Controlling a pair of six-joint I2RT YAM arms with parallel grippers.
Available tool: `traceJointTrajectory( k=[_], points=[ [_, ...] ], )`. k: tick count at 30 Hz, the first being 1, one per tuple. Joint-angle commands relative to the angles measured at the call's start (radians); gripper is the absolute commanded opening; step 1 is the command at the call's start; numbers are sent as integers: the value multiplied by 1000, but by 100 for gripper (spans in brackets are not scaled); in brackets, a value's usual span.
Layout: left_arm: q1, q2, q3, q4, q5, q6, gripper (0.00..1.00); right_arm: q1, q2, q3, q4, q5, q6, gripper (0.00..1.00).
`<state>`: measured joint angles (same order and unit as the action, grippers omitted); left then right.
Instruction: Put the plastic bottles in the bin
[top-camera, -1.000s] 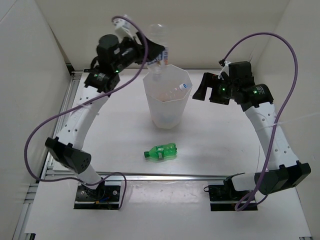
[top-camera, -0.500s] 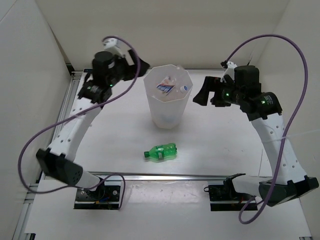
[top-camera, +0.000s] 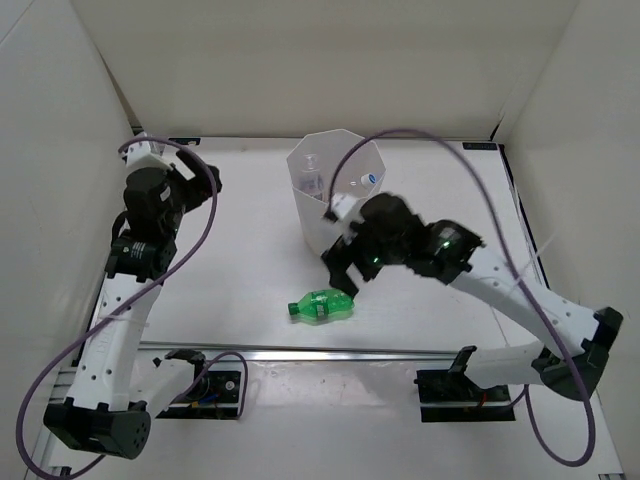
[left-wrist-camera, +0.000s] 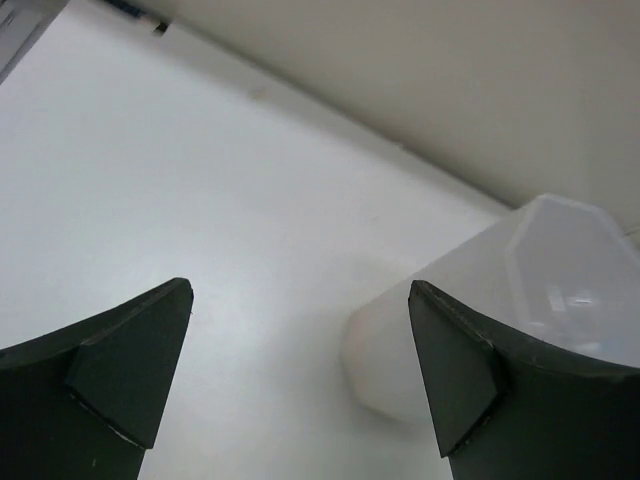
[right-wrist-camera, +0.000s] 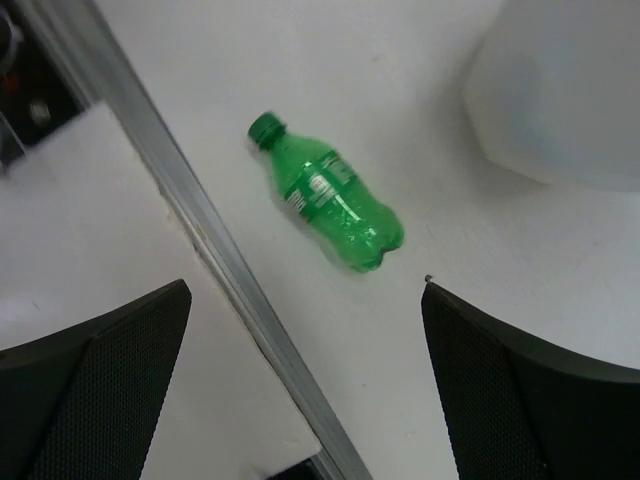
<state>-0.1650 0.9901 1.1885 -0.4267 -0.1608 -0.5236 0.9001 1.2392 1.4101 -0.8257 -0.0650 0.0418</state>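
Open table (right-wrist-camera: 300, 60) surrounds the green bottle (right-wrist-camera: 325, 205), between the bin (right-wrist-camera: 570, 90) and the aluminium rail (right-wrist-camera: 200, 240).

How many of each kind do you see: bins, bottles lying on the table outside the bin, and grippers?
bin: 1
green bottle on the table: 1
grippers: 2, left gripper and right gripper
Total: 4

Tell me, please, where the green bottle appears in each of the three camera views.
Top external: the green bottle lies on its side low in the middle, between the bin and the front rail.
Left wrist: not in view; only the bin shows, at right.
Right wrist: upper middle, cap toward the upper left, beside the rail.
Shared landmark: the bin, top right in the right wrist view.
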Motion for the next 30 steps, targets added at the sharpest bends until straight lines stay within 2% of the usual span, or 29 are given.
traceJointTrajectory(
  k=[1, 2, 4, 5, 7, 9, 12, 18, 30],
  points=[
    [36, -54, -70, -131, -83, -15, 100, 192, 32, -82, 114, 216, -166, 100],
    [51, -54, -70, -156, -130, -15, 100, 248, 73, -82, 114, 231, -187, 100],
    [64, -64, -82, -259, -207, -24, 100, 284, 132, -82, 128, 252, -233, 100],
    [74, -64, -82, -297, -292, -33, 100, 295, 200, -82, 128, 264, -249, 100],
    [74, -64, -82, -368, -353, -33, 100, 307, 267, -73, 128, 281, -258, 95],
    [84, -83, -104, -377, -401, -33, 100, 307, 338, -63, 143, 281, -270, 95],
    [84, -97, -104, -434, -387, -33, 100, 307, 359, -85, 236, 245, -292, 95],
    [84, -130, -113, -495, -275, -42, 100, 287, 462, -123, 310, 189, -301, 95],
    [84, -179, -113, -581, -327, -15, 100, 215, 554, -220, 353, 25, -155, 94]
  ],
)
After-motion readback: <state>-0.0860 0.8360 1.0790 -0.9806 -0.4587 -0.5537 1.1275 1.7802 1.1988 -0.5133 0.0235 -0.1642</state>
